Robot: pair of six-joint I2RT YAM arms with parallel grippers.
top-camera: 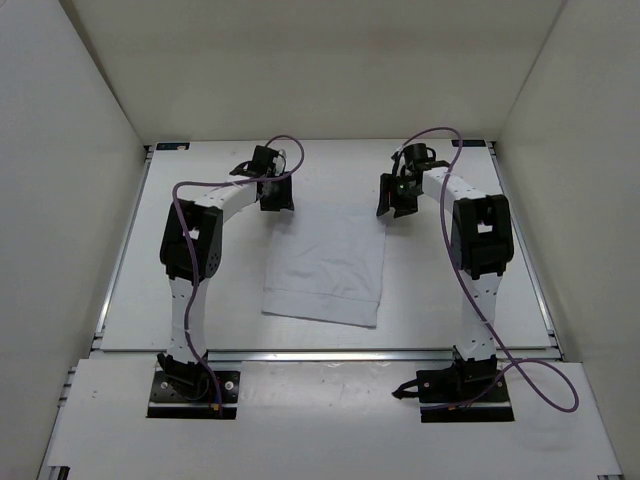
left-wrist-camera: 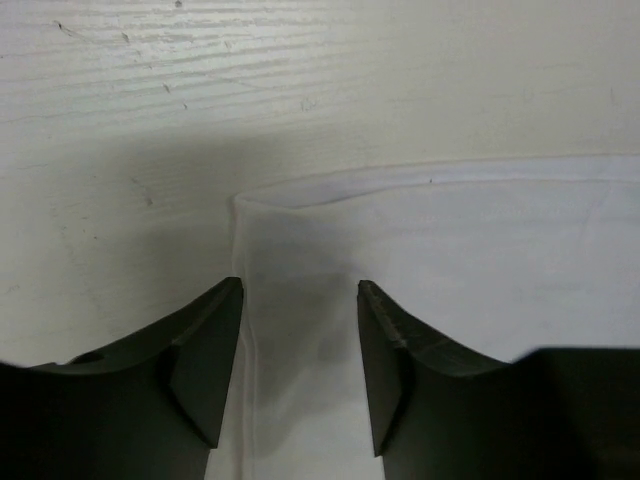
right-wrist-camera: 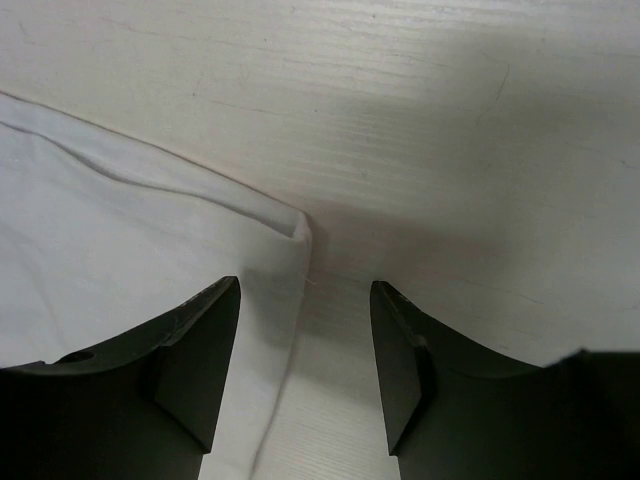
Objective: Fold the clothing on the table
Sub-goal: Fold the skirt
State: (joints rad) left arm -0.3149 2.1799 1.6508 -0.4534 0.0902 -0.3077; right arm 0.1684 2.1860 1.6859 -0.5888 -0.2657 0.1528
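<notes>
We are poising the left gripper [left-wrist-camera: 300, 288] and right gripper [right-wrist-camera: 305, 286], both open, astride far corners of the clothing [top-camera: 330, 265] lying around twelve o'clock.

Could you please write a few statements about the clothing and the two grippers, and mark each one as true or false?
1. The clothing lies spread flat on the table. True.
2. The left gripper is at the clothing's near hem. False: it is over the far left corner.
3. The right gripper is open, and its jaws straddle the clothing's side edge. True.
4. Two garments lie on the table. False: only one is seen.
</notes>
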